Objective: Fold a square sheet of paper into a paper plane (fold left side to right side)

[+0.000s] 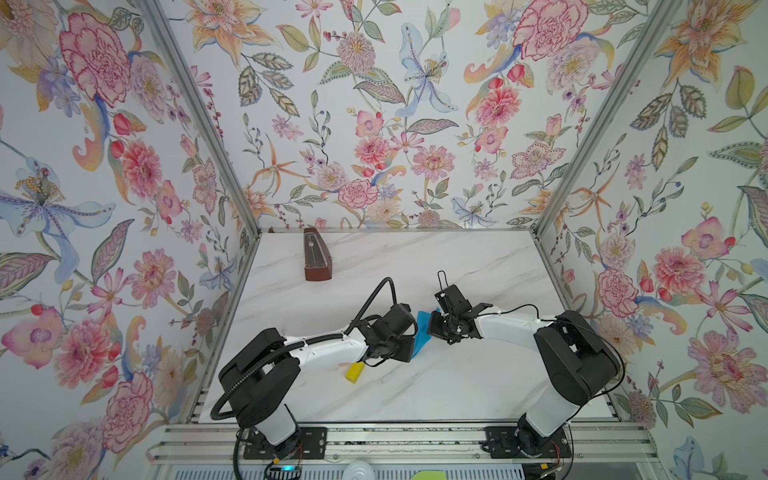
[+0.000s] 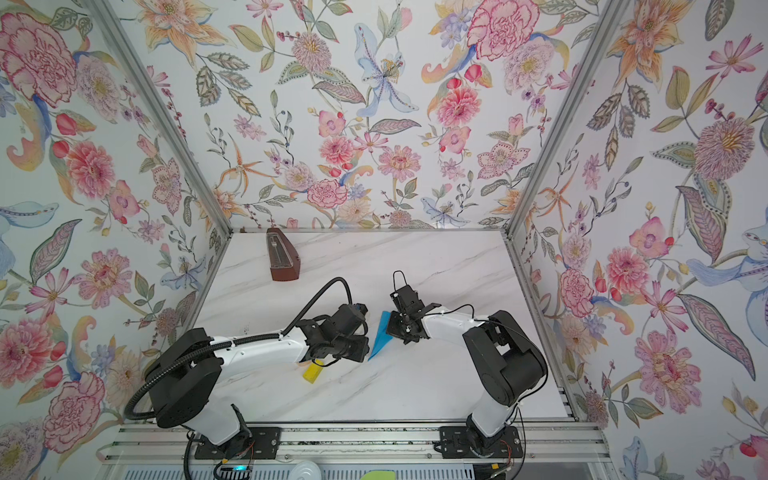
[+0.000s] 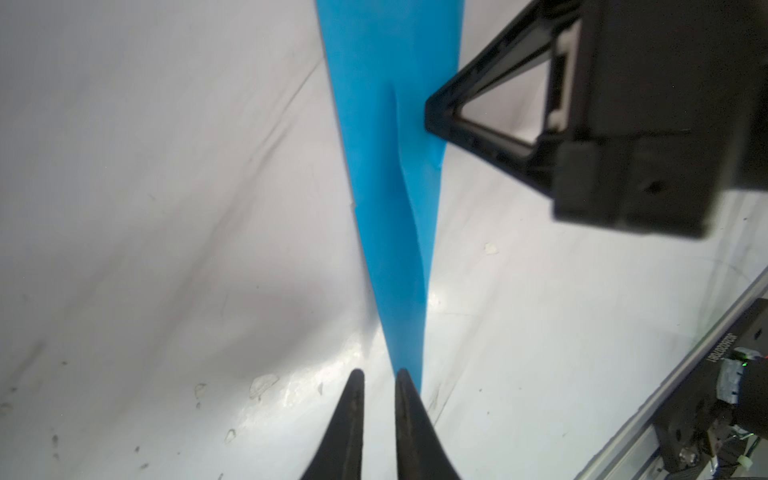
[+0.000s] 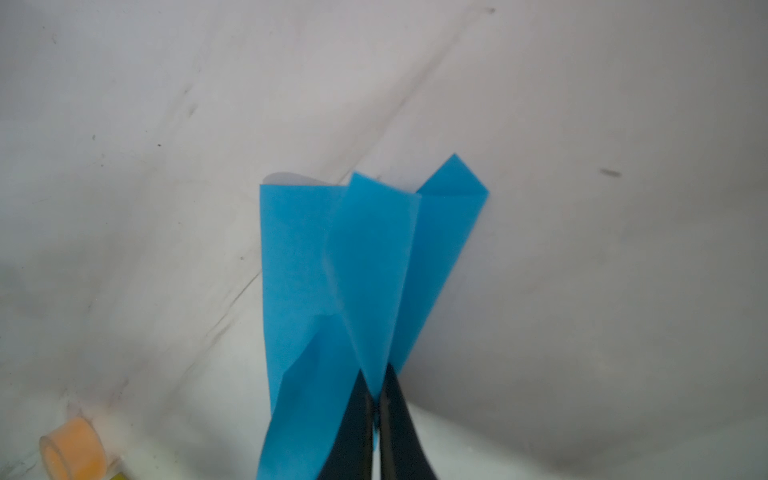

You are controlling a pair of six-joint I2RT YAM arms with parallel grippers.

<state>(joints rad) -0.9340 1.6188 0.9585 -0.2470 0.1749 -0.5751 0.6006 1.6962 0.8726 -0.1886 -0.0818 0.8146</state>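
The bright blue sheet of paper [image 1: 423, 332] [image 2: 380, 336] is creased into a narrow pointed shape and lies in the middle of the marble table, between my two grippers. In the right wrist view its layered flaps [image 4: 365, 266] fan out, and my right gripper [image 4: 376, 386] is shut on the middle flap. The left gripper [image 3: 379, 374] stands at the paper's narrow tip [image 3: 405, 332] with a slim gap between its fingers; only table shows in the gap, and the tip runs behind one finger. In both top views the wrists hide the fingertips.
A brown wooden metronome [image 1: 316, 259] stands at the back left. Under the left forearm lies a small yellow block [image 1: 355, 372]. An orange tape roll [image 4: 70, 453] shows in the right wrist view. The aluminium rail [image 1: 374, 436] runs along the front edge.
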